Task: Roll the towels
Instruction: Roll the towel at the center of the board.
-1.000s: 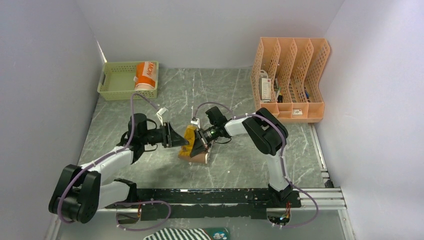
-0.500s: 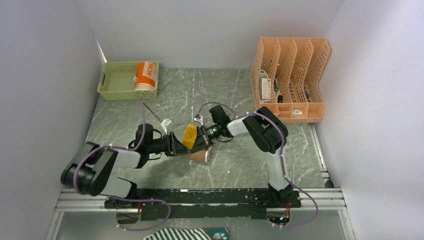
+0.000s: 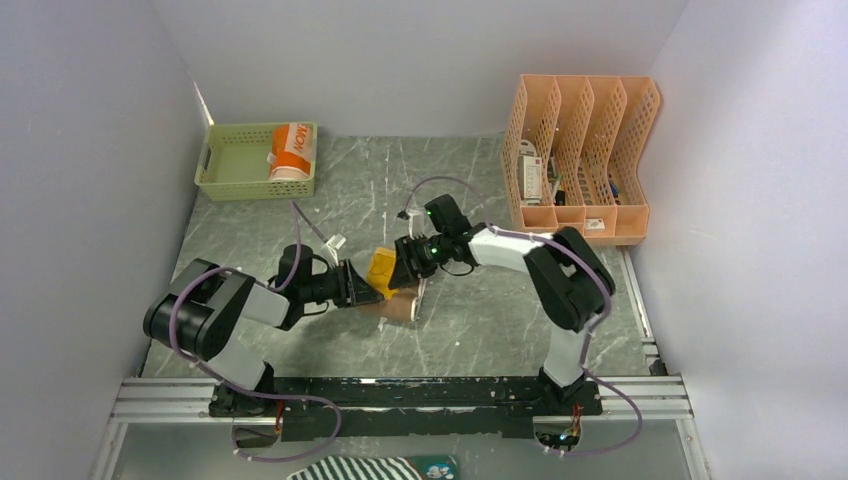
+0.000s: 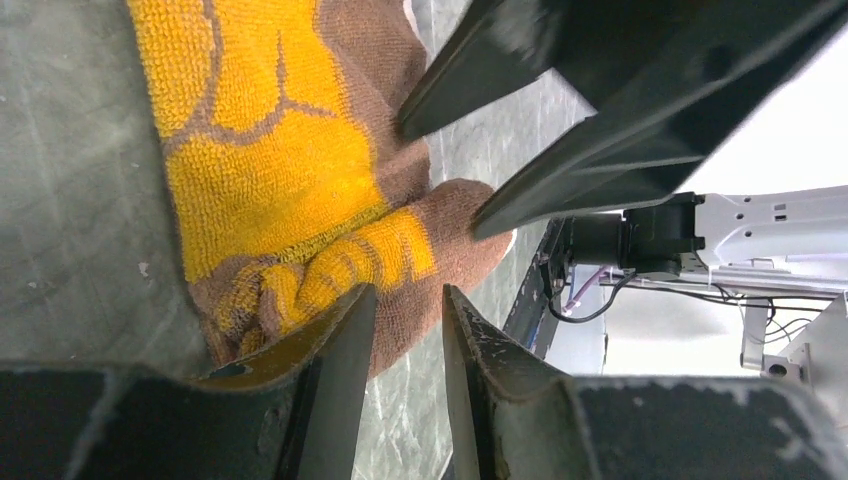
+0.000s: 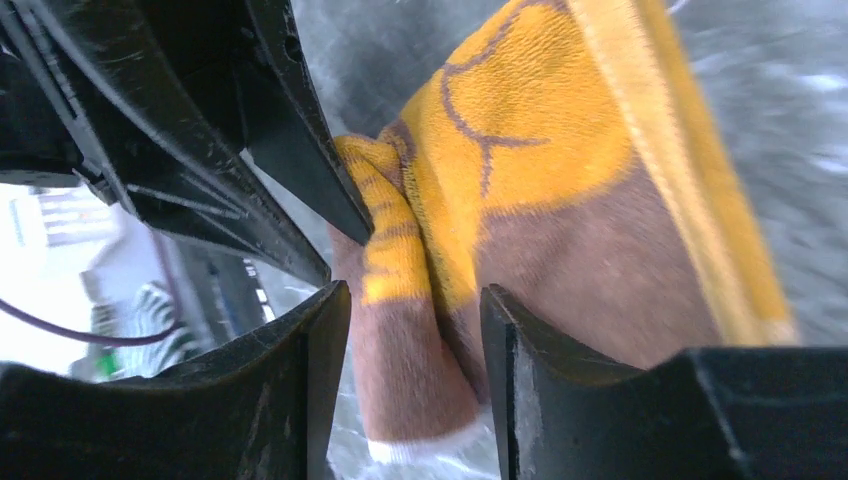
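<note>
Right gripper (image 5: pixel 412 300) straddles the bunched brown end of the yellow towel (image 5: pixel 520 150). Its two fingers (image 5: pixel 290 380) sit on either side of that fold and cloth fills the gap, but they are opening and do not pinch the towel. Left gripper (image 4: pixel 405 300) comes in from the opposite side, its tips facing the right gripper's tips and very near them. Its jaws stand close together with a thin gap. The towel's folded edge sits right at the tips, but whether any cloth is actually nipped cannot be told. Both grippers meet at the same fold, the left one on the towel's left side, the right one on its right and slightly farther back.

Yellow towel lies in the middle of the table (image 3: pixel 480 330), partly folded over itself. Long axis runs far to near, slanting a bit rightward at the near end. Far part shows yellow with brown lines and lies spread flat on the table. Near part shows the brown side with a pale edge, is folded over into a raised roll and points toward the arm bases.

Orange towel (image 3: pixel 291 150) sits well apart at far left, bundled in the right end of a green basket (image 3: pixel 235 165). Peach file rack (image 3: pixel 585 120) stands at far right. Striped cloth (image 3: pixel 350 468) peeks in at the bottom edge, off the table.
</note>
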